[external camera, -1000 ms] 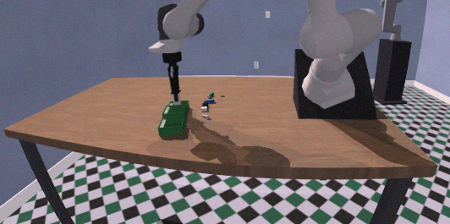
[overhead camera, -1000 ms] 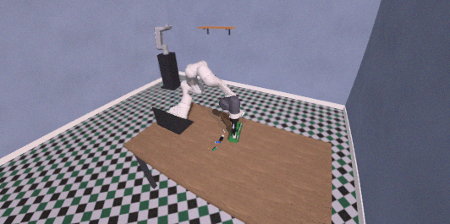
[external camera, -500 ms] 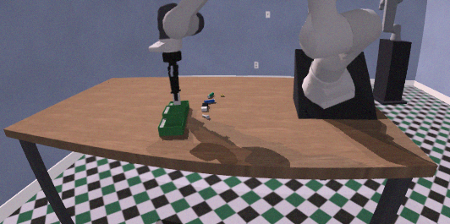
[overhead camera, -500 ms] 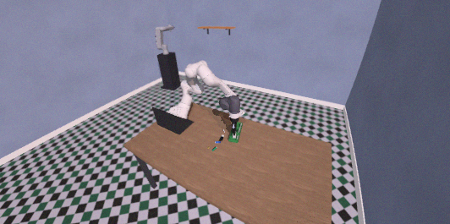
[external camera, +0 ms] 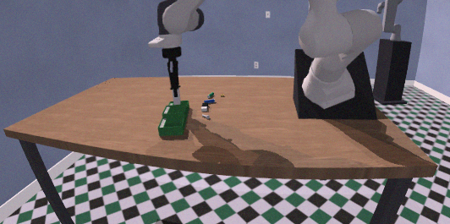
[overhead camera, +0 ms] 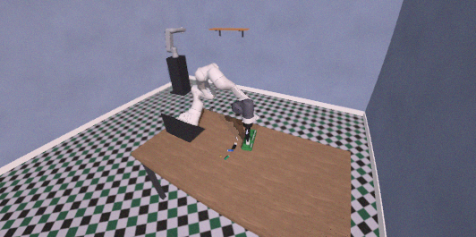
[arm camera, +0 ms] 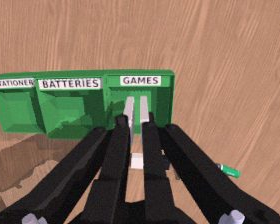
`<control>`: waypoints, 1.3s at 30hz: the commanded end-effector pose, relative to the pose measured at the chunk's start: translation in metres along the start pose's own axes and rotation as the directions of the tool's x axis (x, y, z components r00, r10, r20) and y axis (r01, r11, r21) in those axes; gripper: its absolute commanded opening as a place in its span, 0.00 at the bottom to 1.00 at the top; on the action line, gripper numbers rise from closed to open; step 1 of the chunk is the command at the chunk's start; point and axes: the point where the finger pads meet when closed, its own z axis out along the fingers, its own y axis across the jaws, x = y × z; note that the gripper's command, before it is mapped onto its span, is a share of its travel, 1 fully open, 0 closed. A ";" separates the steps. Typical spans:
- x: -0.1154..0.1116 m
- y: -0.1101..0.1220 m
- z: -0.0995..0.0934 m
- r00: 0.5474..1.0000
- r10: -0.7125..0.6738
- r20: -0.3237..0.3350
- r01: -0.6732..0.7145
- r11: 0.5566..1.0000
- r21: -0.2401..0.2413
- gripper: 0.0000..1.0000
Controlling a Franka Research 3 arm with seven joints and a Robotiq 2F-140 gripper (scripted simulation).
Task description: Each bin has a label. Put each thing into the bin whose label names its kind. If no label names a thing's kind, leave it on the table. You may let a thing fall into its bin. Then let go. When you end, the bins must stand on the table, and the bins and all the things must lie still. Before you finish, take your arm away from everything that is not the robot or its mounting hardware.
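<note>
A green three-part bin row (overhead camera: 247,148) (external camera: 172,131) stands on the table. In the wrist view, its compartments are STATIONERY (arm camera: 18,111), BATTERIES (arm camera: 66,111) and GAMES (arm camera: 172,100). My gripper (overhead camera: 248,141) (external camera: 176,98) (arm camera: 137,106) points down over GAMES, nearly closed, with nothing visible between its fingertips. A green cylinder (overhead camera: 226,157) (external camera: 211,95) (arm camera: 231,171), a blue thing (overhead camera: 230,150) (external camera: 209,101), a black thing (overhead camera: 234,147) (external camera: 205,105), a white block (external camera: 205,109) (arm camera: 136,161), a small pale thing (overhead camera: 236,139) (external camera: 205,117) and a tiny yellow thing (overhead camera: 220,156) (external camera: 222,95) lie beside the bins. The fingers hide part of GAMES.
The wooden table (overhead camera: 286,179) (external camera: 106,152) carries everything. A black panel (overhead camera: 181,129) (external camera: 299,97) stands by the arm's base, away from the bins. The bin row is nearer the table's front edge in the exterior view.
</note>
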 end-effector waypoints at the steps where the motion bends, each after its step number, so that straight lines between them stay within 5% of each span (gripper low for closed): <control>1: 0.000 -0.001 -0.006 1.000 0.002 0.002 -0.002 1.000 0.003 0.05; 10: 0.000 0.000 -0.037 1.000 0.002 0.002 -0.002 1.000 0.003 0.05; 21: 0.000 0.000 -0.039 1.000 0.002 0.002 -0.002 1.000 0.003 0.05; 39: 0.000 -0.080 -0.039 1.000 0.002 0.002 -0.002 1.000 0.003 0.05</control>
